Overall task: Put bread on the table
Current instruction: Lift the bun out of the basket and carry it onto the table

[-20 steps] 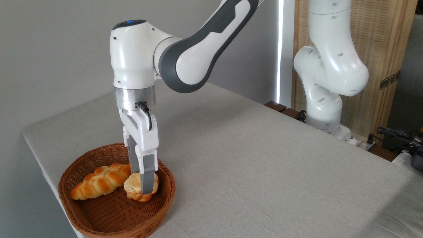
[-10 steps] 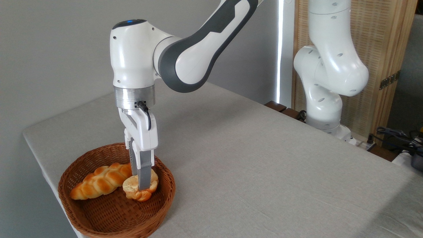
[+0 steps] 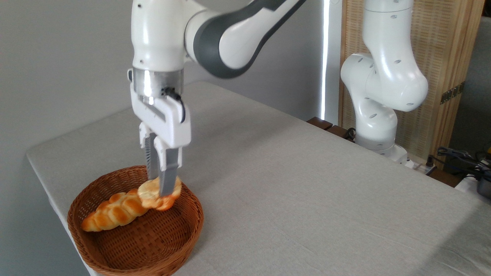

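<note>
My two-finger gripper [image 3: 160, 188], white with grey fingers, is closed part way on the small round puffy bun [image 3: 158, 193], pale cream on top with golden-orange edges. Half a second ago the bun sat low on the floor of the round brown woven wicker basket [image 3: 161, 245]. Now it hangs in my grip, lifted to about the level of the basket's far rim, with the arm raised higher in the picture. I judge this to mean the pickup has worked and the carrying step comes next.

The bun is in the air above the right-middle of the basket. Its left edge overlaps, in this view, the right end of the long braided golden-orange loaf [image 3: 113, 212], which lies inside the basket; I cannot tell whether the two touch.

The large flat table covered in light grey-beige cloth [image 3: 307, 191] spreads wide and bare to the right of the basket. The basket sits close to the table's near-left corner, so the left and front edges are near. To set the bun down I judge it must clear the basket's right rim, then travel right toward the open cloth, away from those edges.
</note>
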Controlling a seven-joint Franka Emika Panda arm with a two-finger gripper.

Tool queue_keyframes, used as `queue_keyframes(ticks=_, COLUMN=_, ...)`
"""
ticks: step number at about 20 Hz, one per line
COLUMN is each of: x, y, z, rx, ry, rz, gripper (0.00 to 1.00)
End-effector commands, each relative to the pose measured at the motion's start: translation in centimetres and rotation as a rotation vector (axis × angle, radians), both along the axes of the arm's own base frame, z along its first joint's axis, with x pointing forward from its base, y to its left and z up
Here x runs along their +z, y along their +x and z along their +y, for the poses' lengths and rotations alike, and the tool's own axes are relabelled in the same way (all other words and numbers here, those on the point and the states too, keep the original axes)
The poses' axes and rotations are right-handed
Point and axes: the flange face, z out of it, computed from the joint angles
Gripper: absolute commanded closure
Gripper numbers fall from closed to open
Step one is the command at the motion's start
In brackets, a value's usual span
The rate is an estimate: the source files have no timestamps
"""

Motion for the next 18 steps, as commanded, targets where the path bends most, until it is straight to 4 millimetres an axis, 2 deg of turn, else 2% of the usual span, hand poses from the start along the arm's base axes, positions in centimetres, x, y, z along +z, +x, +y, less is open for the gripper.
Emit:
queue_keyframes(ticks=1, x=1.4, y=-2.9, z=0.3, rx=0.029, ry=-0.022, rz=0.09, gripper=0.47)
queue_keyframes(ticks=7, x=1.3, y=-6.8, z=0.4, rx=0.037, ry=-0.059, rz=0.215, gripper=0.44)
queue_keyframes(ticks=8, x=0.6, y=-7.3, z=0.2, rx=0.034, ry=-0.055, rz=0.24, gripper=0.4)
queue_keyframes(ticks=10, x=-0.9, y=-8.5, z=-0.5, rx=0.022, ry=-0.046, rz=0.286, gripper=0.24)
queue_keyframes(ticks=11, x=-1.4, y=-8.8, z=-1.3, rx=0.005, ry=-0.04, rz=0.295, gripper=0.11)
queue_keyframes(ticks=12, x=-1.8, y=-9.0, z=-1.7, rx=-0.004, ry=-0.037, rz=0.303, gripper=0.03)
queue_keyframes(ticks=13, x=-1.9, y=-9.0, z=-1.8, rx=-0.005, ry=-0.036, rz=0.304, gripper=0.0)
queue_keyframes(ticks=18, x=-2.1, y=-8.8, z=-1.9, rx=-0.006, ry=-0.036, rz=0.304, gripper=0.0)
